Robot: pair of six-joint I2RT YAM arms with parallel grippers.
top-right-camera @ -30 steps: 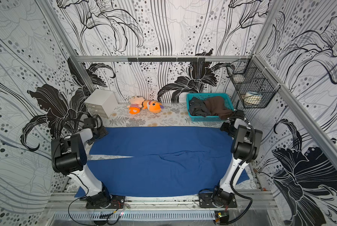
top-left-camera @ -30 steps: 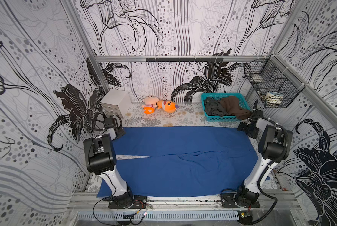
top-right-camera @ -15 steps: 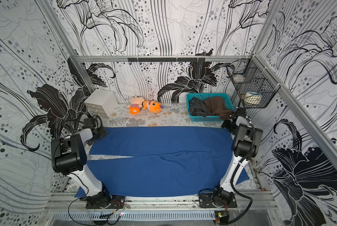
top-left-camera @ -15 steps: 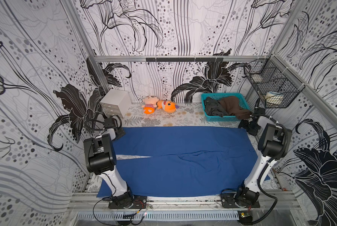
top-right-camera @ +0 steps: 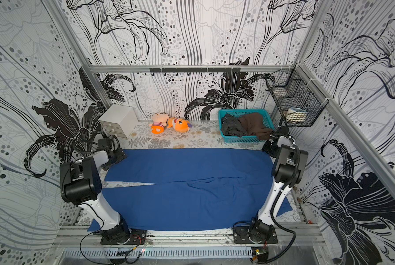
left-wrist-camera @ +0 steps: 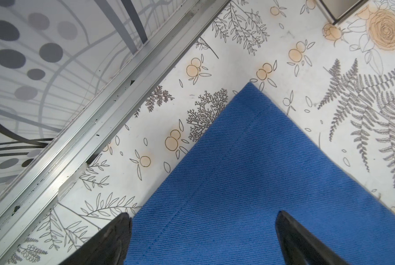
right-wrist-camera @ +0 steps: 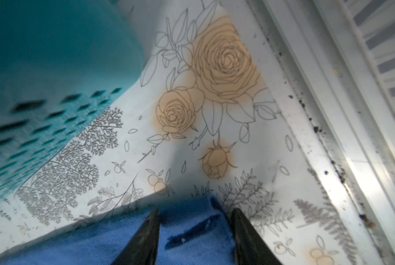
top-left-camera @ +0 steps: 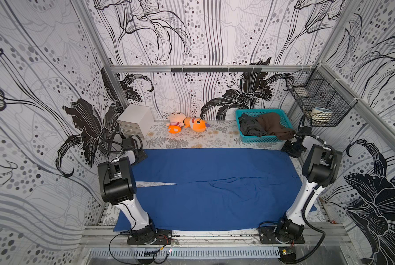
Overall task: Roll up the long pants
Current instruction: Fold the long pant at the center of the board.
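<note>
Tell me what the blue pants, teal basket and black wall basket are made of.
Royal-blue long pants: woven cloth, matte, likely cotton twill; fine diagonal ribs and a stitched hem show. Teal rectangular slotted basket: moulded plastic; smooth perforated walls. Black wall-hung grid basket: thin metal wire, probably coated.

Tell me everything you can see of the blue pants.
The long pants are plain royal-blue ribbed fabric, spread flat across the floral table, legs side by side toward the robot's left, a thin gap between them, light creases near the middle. A stitched hem shows at the far leg's corner, below the open left gripper. The right gripper straddles the far waist-end corner; whether it pinches is unclear.
</note>
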